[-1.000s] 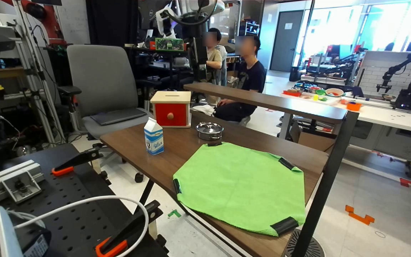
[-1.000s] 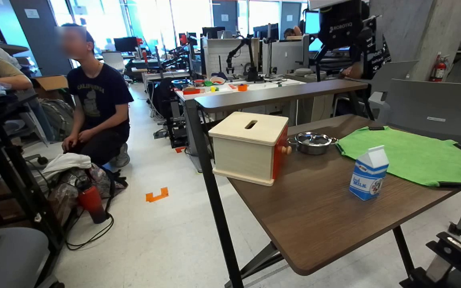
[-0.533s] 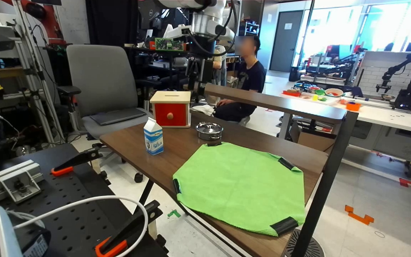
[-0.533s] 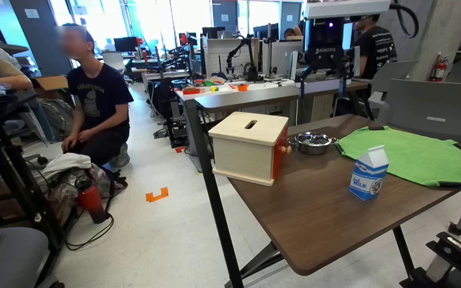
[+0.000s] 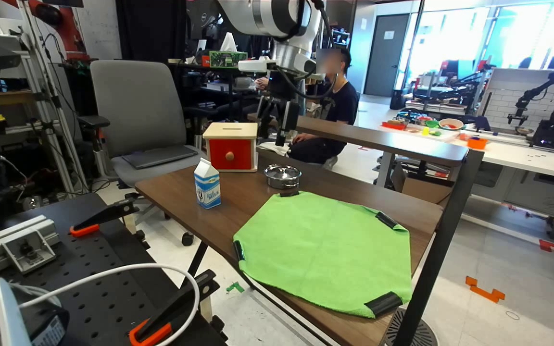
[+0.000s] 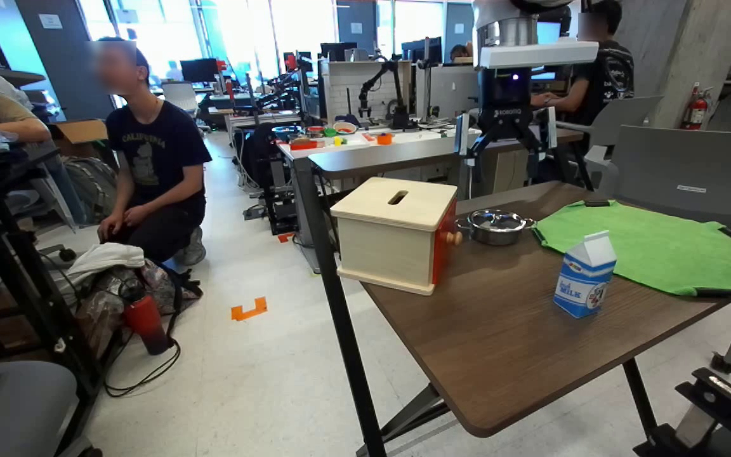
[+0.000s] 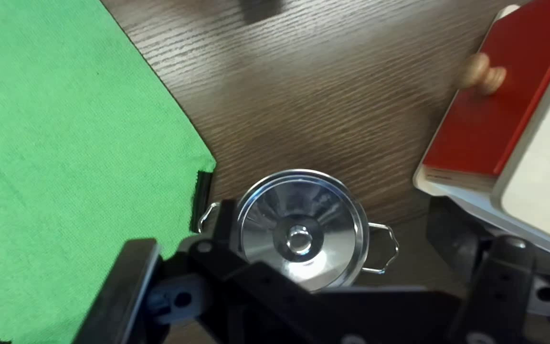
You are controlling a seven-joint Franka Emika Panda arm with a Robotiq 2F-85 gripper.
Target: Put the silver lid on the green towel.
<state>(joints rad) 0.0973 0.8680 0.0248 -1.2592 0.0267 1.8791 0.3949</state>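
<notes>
The silver lid (image 5: 283,171) sits on top of the small silver pot (image 5: 283,183), with its knob up. In the wrist view the lid (image 7: 313,205) lies below the jaws, nearer the left finger, which hides part of its edge. The green towel (image 5: 322,250) lies flat beside the pot, with dark tape at its corners. It also shows in an exterior view (image 6: 651,247) and at the left of the wrist view (image 7: 79,143). My gripper (image 6: 502,168) is open, pointing down, empty, and well above the lid and pot. It touches nothing.
A wooden box (image 6: 381,244) with a red front and knob stands close to the pot. A blue and white milk carton (image 5: 207,187) stands near the table edge. A raised wooden shelf (image 5: 383,136) runs along one side of the table behind the pot.
My gripper has come down from near the top of the exterior views to a lower place above the table and now points more straight down. The lid, pot and towel have not moved.
</notes>
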